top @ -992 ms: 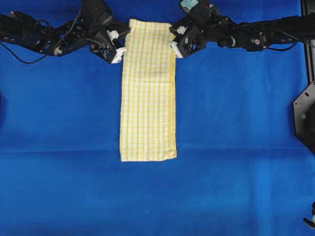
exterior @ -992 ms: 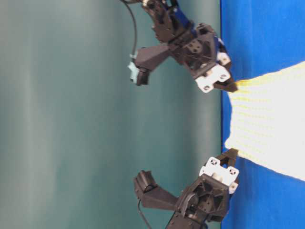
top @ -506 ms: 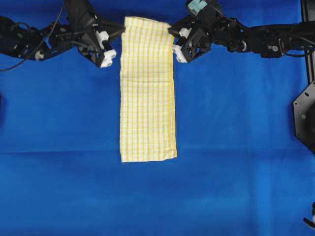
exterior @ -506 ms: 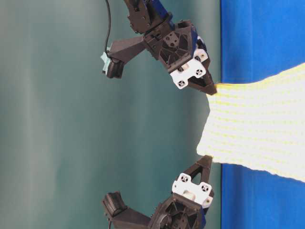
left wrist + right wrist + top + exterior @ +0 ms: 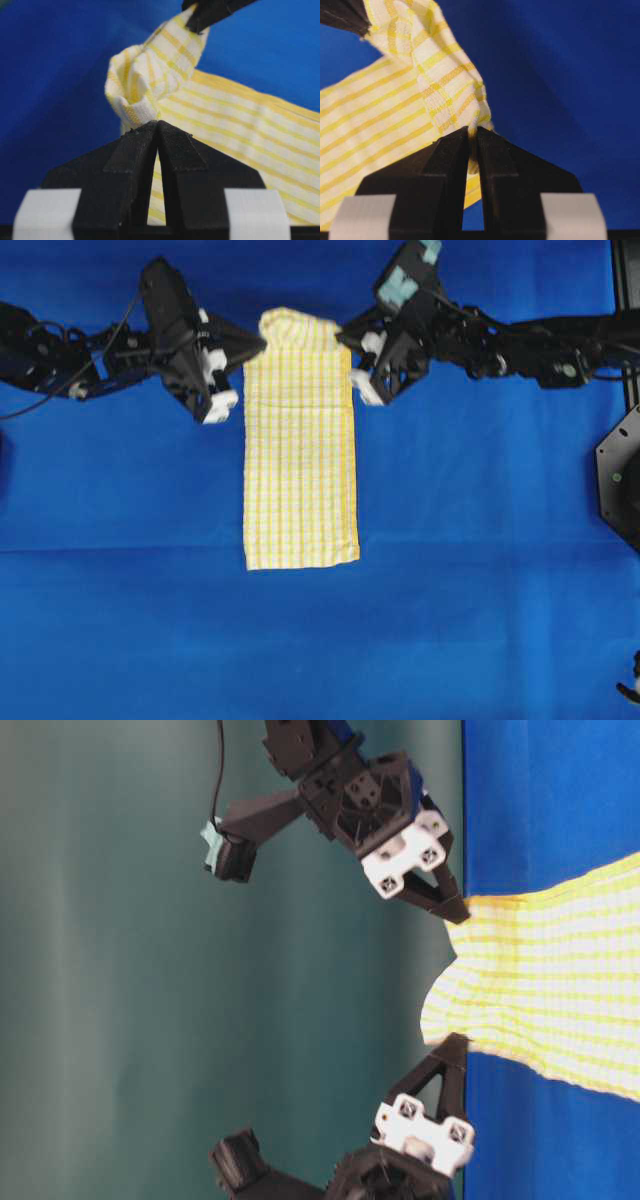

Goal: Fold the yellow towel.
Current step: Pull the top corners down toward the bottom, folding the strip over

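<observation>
You won't find any text, label, brand, number or sign to read in these views; the white blocks on the grippers look blank, though they are small and somewhat blurred.

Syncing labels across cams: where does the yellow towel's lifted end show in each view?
Overhead: top centre, yellow towel bunched between the left gripper and right gripper.
Table-level: right of centre, raised off the blue cloth.
Left wrist: centre, curled corner just above the shut jaws.
Right wrist: upper left, running down into the jaws.
Shared landmark: the blue cloth.
</observation>
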You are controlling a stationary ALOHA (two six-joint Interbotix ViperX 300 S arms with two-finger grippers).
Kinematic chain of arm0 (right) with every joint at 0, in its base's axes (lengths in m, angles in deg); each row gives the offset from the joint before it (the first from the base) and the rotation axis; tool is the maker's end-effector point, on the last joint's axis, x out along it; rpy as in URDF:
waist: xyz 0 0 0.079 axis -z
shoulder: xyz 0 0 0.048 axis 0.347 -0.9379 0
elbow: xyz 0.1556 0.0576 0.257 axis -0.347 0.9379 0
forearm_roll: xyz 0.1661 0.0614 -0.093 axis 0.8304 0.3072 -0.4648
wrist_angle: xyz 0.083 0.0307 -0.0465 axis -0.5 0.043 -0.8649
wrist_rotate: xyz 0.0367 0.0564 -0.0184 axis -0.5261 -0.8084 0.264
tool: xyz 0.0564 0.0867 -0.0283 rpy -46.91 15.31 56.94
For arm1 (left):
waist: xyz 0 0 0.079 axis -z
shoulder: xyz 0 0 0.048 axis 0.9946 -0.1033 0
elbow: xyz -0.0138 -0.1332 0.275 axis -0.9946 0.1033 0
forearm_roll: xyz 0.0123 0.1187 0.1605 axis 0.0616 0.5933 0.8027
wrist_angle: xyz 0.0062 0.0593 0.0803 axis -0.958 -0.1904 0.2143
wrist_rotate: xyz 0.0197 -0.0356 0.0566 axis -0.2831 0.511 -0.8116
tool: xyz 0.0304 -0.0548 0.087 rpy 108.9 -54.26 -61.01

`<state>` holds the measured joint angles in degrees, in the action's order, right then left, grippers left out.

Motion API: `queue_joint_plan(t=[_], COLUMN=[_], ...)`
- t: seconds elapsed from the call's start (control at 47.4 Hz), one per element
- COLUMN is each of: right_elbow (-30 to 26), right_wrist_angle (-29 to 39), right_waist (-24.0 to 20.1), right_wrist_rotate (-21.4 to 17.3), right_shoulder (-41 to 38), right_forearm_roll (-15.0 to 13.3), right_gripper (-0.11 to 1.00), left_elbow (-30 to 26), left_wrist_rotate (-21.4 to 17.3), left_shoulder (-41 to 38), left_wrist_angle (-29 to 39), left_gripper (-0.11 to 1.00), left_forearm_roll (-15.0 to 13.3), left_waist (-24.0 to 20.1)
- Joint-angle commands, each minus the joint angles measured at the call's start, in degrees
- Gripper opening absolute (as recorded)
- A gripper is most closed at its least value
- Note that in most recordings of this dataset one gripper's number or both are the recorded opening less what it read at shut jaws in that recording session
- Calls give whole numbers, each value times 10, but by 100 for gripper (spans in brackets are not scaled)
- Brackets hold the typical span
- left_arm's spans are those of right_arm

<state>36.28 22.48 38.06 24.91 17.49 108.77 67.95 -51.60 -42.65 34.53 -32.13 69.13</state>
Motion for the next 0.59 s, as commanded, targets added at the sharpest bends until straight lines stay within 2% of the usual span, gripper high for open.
queue_joint_plan(t=[0.0, 0.359, 0.57], right_elbow=[6, 48, 53], right_wrist_angle=[-4, -4, -7], right_waist=[-23, -134, -192], right_wrist_rotate=[-2, -3, -3], right_shoulder=[27, 69, 72], right_forearm_roll=[1, 30, 57], right_gripper=[6, 6, 6], left_elbow=[5, 45, 48], left_wrist_rotate=[4, 49, 52], left_shoulder=[18, 30, 34], left_wrist_angle=[-17, -40, -38], left_gripper=[2, 2, 2], left_forearm_roll=[-3, -3, -3], left_waist=[26, 152, 225])
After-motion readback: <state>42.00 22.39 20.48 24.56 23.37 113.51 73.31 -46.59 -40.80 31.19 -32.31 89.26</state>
